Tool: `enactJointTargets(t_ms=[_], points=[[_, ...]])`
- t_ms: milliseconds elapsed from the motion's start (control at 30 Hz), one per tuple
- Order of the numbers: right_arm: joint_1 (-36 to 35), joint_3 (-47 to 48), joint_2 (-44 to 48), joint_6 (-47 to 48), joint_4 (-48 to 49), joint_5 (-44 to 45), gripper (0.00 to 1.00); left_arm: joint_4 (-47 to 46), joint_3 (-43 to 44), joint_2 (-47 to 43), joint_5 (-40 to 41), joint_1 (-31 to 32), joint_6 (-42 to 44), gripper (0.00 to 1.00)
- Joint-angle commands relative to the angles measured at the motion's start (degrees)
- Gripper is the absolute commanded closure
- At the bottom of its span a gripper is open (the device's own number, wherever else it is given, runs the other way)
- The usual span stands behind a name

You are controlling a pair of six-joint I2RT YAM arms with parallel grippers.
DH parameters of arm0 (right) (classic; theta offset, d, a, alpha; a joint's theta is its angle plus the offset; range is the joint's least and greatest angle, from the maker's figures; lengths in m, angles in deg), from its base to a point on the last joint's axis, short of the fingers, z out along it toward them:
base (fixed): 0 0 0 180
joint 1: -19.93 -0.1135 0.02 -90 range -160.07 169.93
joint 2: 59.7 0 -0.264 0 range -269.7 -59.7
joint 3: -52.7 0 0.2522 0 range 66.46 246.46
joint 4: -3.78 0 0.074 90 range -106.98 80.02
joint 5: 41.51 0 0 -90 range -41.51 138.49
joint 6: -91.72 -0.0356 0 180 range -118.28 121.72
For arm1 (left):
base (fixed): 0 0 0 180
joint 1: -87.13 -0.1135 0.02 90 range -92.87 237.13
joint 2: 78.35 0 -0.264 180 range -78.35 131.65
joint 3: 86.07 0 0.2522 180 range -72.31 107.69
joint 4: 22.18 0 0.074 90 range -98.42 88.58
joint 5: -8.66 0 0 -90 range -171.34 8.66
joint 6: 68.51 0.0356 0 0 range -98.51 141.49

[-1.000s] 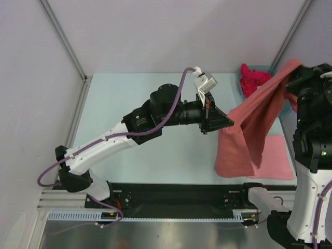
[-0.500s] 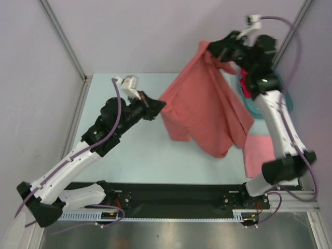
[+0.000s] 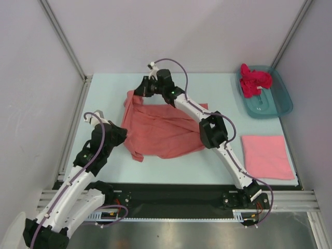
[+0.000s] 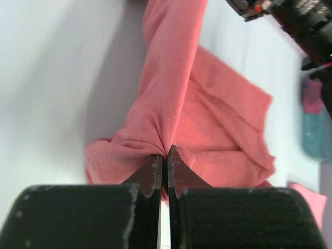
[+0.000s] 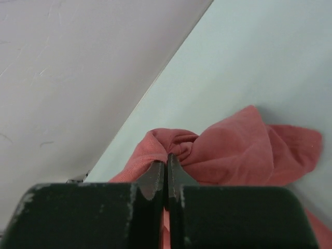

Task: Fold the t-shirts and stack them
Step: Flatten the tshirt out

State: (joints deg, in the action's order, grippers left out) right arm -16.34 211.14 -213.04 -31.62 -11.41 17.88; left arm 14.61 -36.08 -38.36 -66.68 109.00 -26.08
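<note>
Starting on the left: the left gripper (image 4: pixel 166 155) is pinched tight on a bunched edge of the salmon t-shirt (image 3: pixel 162 129). The wrist view shows the fingertips closed with cloth squeezed between them. From the top camera you can't really see those fingers, since the arm's dark wrist covers them at the shirt's near-left corner.

The shirt itself lies spread but rumpled on the table (image 3: pixel 104 98), left of center, with one strip pulled taut between the two grippers.

At its far-left corner the right gripper (image 5: pixel 166 165) is clamped on a twisted knot of the same fabric, close to the back wall. That arm stretches across the shirt and hides part of its right side.

Further right, a lighter pink t-shirt (image 3: pixel 267 156) sits folded flat near the front edge, well apart from the salmon one. Behind it, the magenta t-shirt (image 3: pixel 254 80) is crumpled in the teal tub (image 3: pixel 275 104). In the left wrist view, both of those are just blurry smears at the frame edge.
</note>
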Motion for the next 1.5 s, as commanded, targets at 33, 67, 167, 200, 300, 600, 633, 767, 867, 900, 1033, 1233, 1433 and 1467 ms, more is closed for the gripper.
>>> enactJointTargets(t_ms=[33, 67, 167, 200, 300, 600, 633, 767, 867, 900, 1033, 1233, 1433, 1467], points=[[1.56, -5.29, 3.75, -5.69, 10.86, 6.26, 1.0, 5.1, -2.47, 0.79, 0.47, -2.79, -1.91, 0.99], [1.29, -3.9, 3.14, -3.51, 4.57, 7.05, 0.95, 4.75, -2.74, 1.75, -0.15, -4.36, -1.74, 0.89], [2.08, 1.56, 1.99, -2.17, -6.61, 4.17, 0.6, 6.06, -3.01, 3.69, -1.99, -7.79, -1.04, 0.36], [3.39, 1.48, 2.69, -1.21, -9.18, 3.46, 0.54, 6.59, -2.31, 3.61, -2.35, -8.24, -0.51, 0.25], [6.63, -4.3, 10.58, 3.26, -21.92, 6.79, 0.28, 8.26, -0.82, 1.95, -0.25, -8.42, 1.95, 0.01], [20.35, -44.42, 39.68, 15.59, -32.58, 16.99, 0.11, 2.29, 9.09, 11.31, -6.82, -8.42, 14.16, 0.0], [21.84, -47.01, 40.83, 15.68, -31.89, 16.12, 0.13, 1.85, 10.78, 18.13, -7.79, -8.42, 16.44, 0.0], [29.05, -57.4, 43.47, 16.63, -27.06, 9.63, 0.28, 1.5, 20.7, 36.93, -9.56, -8.51, 21.02, 0.0], [29.24, -60.39, 43.47, 18.3, -24.86, 8.21, 0.25, 1.93, 30.71, 50.65, -10.17, -8.68, 23.14, 0.0], [29.07, -60.74, 42.87, 18.66, -24.5, 7.76, 0.24, 1.76, 32.22, 53.24, -10.09, -8.68, 23.4, 0.0], [28.63, -60.92, 40.76, 19.63, -24.41, 9.86, 0.21, 3.76, 40.39, 65.11, -8.33, -8.68, 24.19, 0.0], [28.54, -60.22, 35.84, 20.86, -20.81, 9.78, 0.21, 3.87, 45.16, 69.52, -5.0, -8.77, 25.16, 0.03], [27.22, -58.29, 32.75, 19.81, -17.03, 13.2, 0.28, 3.61, 45.77, 70.32, -4.73, -9.82, 25.77, 0.2], [26.78, -58.02, 32.06, 19.63, -16.42, 12.95, 0.29, 3.52, 45.69, 70.49, -4.98, -10.17, 25.77, 0.24]])
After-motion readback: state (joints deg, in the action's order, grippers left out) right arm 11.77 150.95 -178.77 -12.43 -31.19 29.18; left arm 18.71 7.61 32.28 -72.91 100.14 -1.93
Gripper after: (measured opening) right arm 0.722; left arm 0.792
